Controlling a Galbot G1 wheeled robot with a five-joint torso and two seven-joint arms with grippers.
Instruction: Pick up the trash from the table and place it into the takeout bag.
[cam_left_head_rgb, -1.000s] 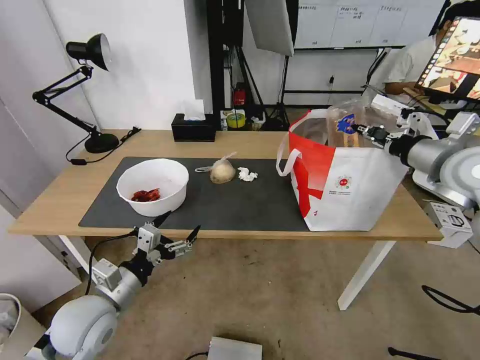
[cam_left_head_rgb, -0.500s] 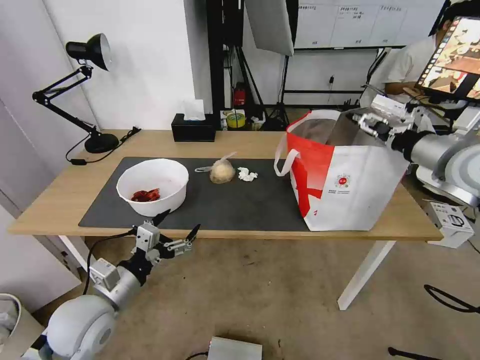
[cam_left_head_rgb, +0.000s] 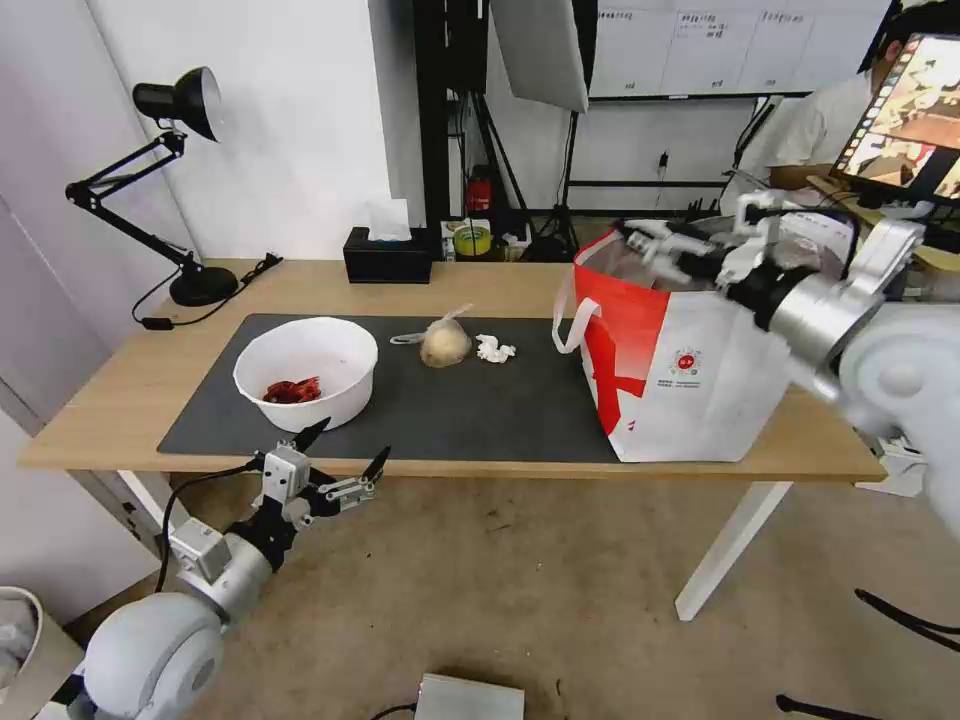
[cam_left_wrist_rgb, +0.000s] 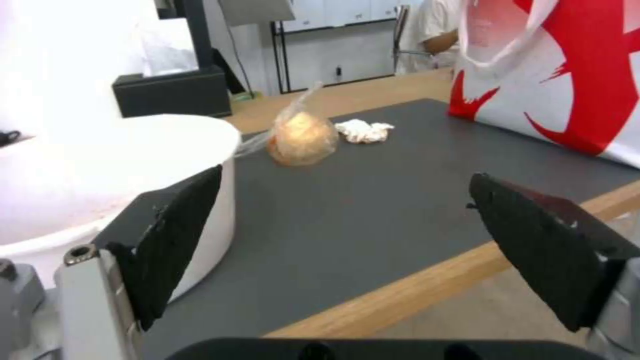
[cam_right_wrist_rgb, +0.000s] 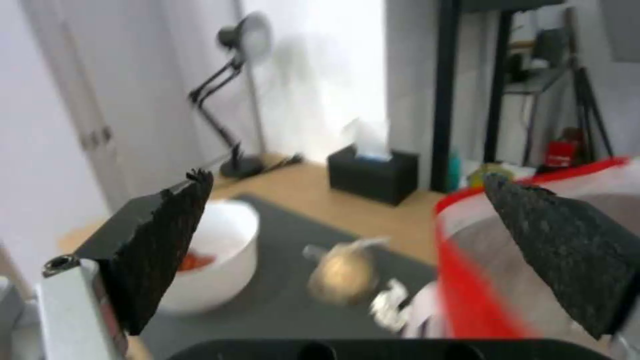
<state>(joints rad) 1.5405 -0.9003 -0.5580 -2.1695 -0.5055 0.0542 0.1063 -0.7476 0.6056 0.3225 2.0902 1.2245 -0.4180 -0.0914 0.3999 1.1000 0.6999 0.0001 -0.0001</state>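
On the dark mat (cam_left_head_rgb: 480, 410) of the wooden table (cam_left_head_rgb: 300, 285) stand a white bowl (cam_left_head_rgb: 305, 372) with red scraps, a knotted clear bag (cam_left_head_rgb: 445, 343) holding a beige lump, and a crumpled tissue (cam_left_head_rgb: 493, 349). The white-and-red takeout bag (cam_left_head_rgb: 690, 370) stands at the table's right end. My right gripper (cam_left_head_rgb: 690, 238) hovers open over the bag's mouth with nothing in it. My left gripper (cam_left_head_rgb: 345, 462) hangs open just above the table's front edge, in front of the bowl (cam_left_wrist_rgb: 100, 165). The left wrist view looks across the mat to the knotted bag (cam_left_wrist_rgb: 302, 137), tissue (cam_left_wrist_rgb: 363, 131) and takeout bag (cam_left_wrist_rgb: 567, 75).
A black tissue box (cam_left_head_rgb: 387, 257) and a black desk lamp (cam_left_head_rgb: 175, 170) stand at the table's back. A person sits behind the right end by a screen (cam_left_head_rgb: 905, 115). A white table leg (cam_left_head_rgb: 730, 550) slants under the right side.
A second ago my right gripper held a clear item over the takeout bag; it has since opened and swung left over the bag's mouth, empty. My left arm has barely moved.
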